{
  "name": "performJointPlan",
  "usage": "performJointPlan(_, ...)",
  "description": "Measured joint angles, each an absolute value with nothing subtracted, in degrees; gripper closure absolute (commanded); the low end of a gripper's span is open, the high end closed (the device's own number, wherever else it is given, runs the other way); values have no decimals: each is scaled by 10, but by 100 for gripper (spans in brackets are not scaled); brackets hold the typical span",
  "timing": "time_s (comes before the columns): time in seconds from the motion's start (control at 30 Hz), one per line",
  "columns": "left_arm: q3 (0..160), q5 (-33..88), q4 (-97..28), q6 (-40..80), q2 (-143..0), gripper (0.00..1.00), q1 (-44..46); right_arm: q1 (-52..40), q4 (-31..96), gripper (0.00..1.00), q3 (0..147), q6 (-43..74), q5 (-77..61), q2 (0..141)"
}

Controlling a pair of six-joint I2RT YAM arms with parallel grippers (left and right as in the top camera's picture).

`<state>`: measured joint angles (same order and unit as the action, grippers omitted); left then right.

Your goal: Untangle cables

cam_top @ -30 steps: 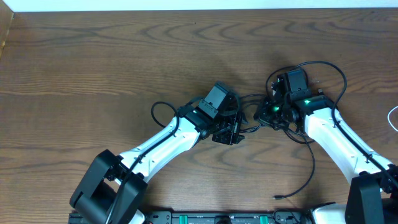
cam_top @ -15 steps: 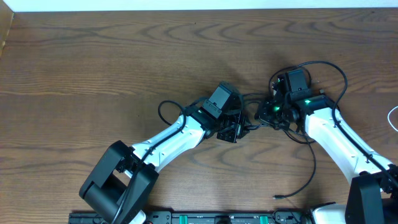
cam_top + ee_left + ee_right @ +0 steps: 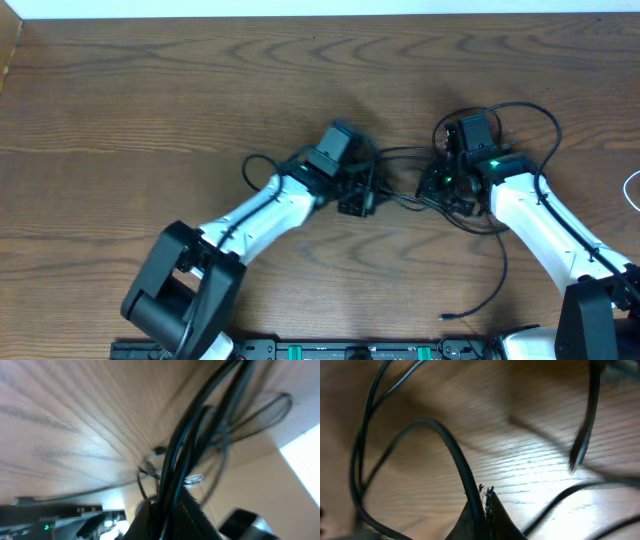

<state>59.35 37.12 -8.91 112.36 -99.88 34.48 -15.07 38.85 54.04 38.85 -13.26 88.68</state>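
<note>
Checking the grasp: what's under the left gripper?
Black cables, pinched in the left gripper and leading off toward the right gripper. From overhead, the gripper covers the stretch beneath it.

Brown wood-grain desk [image 3: 150, 100]. Black cables [image 3: 398, 199] lie on it in loose, tangled loops right of centre. One black strand trails toward the front edge, ending in a small plug [image 3: 447, 317]. A white cable [image 3: 630, 190] curves at the right edge.

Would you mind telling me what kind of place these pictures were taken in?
Most likely a robotics lab workbench: a wood-grain table with the white left arm and right arm mounted at its near edge, both working on a tangle of black cables.
</note>
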Motion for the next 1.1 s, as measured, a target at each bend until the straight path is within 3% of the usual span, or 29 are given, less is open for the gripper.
performJointPlan(0.13, 593, 423, -73, 1072, -999, 92, 275, -151, 406, 99, 540, 388, -85, 887)
performJointPlan(0.47, 589, 620, 110, 922, -1000, 93, 129, -123, 429, 99, 545, 395, -5, 887)
performJointPlan(0.6, 586, 705, 210, 837, -1001, 93, 40, -34, 427, 99, 554, 394, 6, 887)
performJointPlan(0.83, 587, 737, 230, 729, -1001, 92, -88, 139, 486, 99, 633, 354, 58, 889)
performJointPlan(1.1, 587, 754, 229, 641, -1001, 92, -140, 192, 495, 99, 737, 267, -63, 889)
